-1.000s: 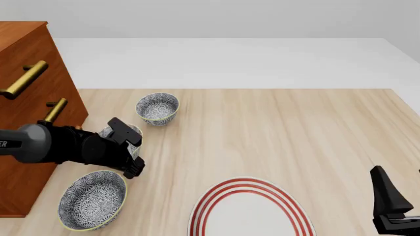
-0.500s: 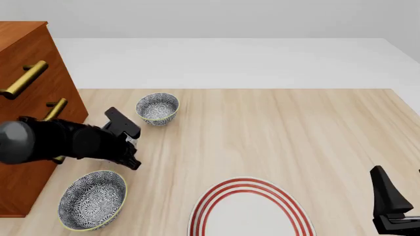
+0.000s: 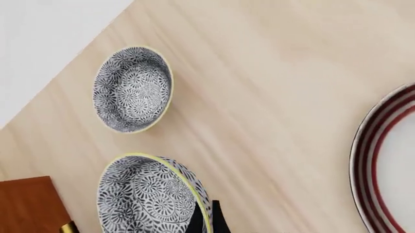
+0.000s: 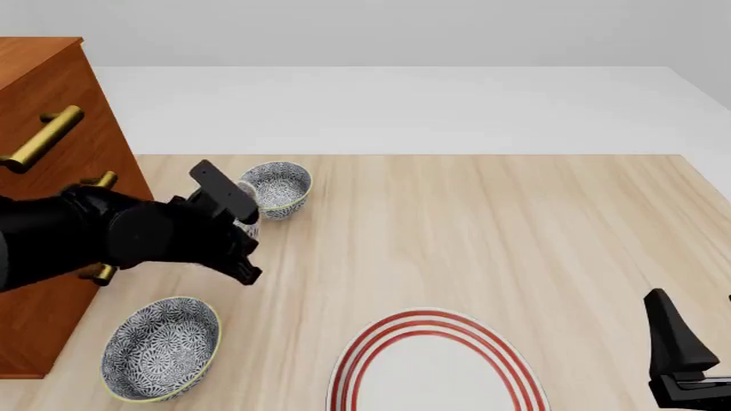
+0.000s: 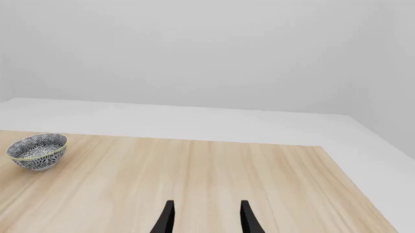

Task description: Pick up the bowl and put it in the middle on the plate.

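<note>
The bowl (image 3: 152, 199), blue-and-white with a yellowish rim, hangs tilted above the table. My left gripper (image 3: 207, 219) is shut on its rim. In the front view the left arm and gripper (image 4: 234, 235) cover most of this bowl. The white plate (image 4: 434, 364) with red rings lies at the front middle of the table, to the right of the held bowl; its edge (image 3: 382, 170) shows in the left wrist view. My right gripper (image 5: 206, 218) is open and holds nothing, low at the front right (image 4: 682, 355).
A look-alike bowl (image 4: 274, 188) (image 3: 133, 90) (image 5: 38, 150) stands near the table's back edge. Another bowl (image 4: 160, 347) sits at the front left beside the wooden cabinet (image 4: 46, 128) with brass handles.
My left gripper has lifted the bowl off the table and carried it a little back and to the right. The right arm has not moved.
</note>
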Action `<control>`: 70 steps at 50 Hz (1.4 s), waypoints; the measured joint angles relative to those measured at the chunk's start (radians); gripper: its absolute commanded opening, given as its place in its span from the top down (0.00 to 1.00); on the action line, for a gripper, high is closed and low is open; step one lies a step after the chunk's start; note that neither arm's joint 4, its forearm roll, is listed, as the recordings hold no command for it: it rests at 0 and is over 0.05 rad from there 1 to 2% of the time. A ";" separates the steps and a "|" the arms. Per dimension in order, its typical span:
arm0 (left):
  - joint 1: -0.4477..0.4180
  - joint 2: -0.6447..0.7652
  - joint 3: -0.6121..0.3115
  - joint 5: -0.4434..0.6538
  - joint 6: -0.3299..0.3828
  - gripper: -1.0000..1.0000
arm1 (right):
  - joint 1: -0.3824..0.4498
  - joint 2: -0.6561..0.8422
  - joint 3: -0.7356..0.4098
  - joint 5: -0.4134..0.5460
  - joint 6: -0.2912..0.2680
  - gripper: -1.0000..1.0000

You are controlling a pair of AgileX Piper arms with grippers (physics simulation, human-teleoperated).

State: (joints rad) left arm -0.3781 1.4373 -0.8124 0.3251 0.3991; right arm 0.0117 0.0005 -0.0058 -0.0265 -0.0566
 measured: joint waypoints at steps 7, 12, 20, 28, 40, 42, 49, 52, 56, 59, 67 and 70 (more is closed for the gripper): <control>-0.056 -0.040 -0.018 0.034 -0.008 1.00 | 0.000 0.000 -0.001 0.001 0.000 0.00; -0.097 -0.056 -0.027 0.050 -0.009 1.00 | 0.000 0.000 -0.001 0.001 0.000 0.00; -0.160 -0.075 -0.035 0.070 -0.006 1.00 | 0.001 0.000 0.000 0.000 0.000 0.00; -0.225 -0.093 -0.050 0.088 -0.016 1.00 | 0.001 0.000 0.000 0.000 0.000 0.00; -0.323 -0.113 -0.064 0.100 -0.036 1.00 | 0.001 0.000 0.001 0.000 0.000 0.00; -0.338 -0.118 -0.066 0.102 -0.037 1.00 | 0.001 0.000 0.001 -0.001 0.000 0.00; -0.387 -0.132 -0.066 0.106 -0.038 1.00 | 0.001 0.000 0.001 -0.001 0.000 0.00; -0.410 -0.135 -0.065 0.107 -0.039 1.00 | 0.001 0.000 0.001 -0.001 0.000 0.00; -0.444 -0.136 -0.064 0.108 -0.043 1.00 | 0.001 0.000 0.001 -0.001 0.000 0.00; -0.476 -0.135 -0.072 0.113 -0.058 1.00 | 0.001 0.000 0.001 -0.001 0.000 0.00; -0.558 -0.131 -0.096 0.126 -0.093 1.00 | 0.001 0.000 0.001 0.000 0.000 0.00; -0.590 -0.128 -0.106 0.132 -0.104 1.00 | 0.001 0.000 0.001 -0.001 0.000 0.00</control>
State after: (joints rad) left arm -0.9678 1.3096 -0.9180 0.4568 0.2953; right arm 0.0132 0.0005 -0.0051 -0.0271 -0.0564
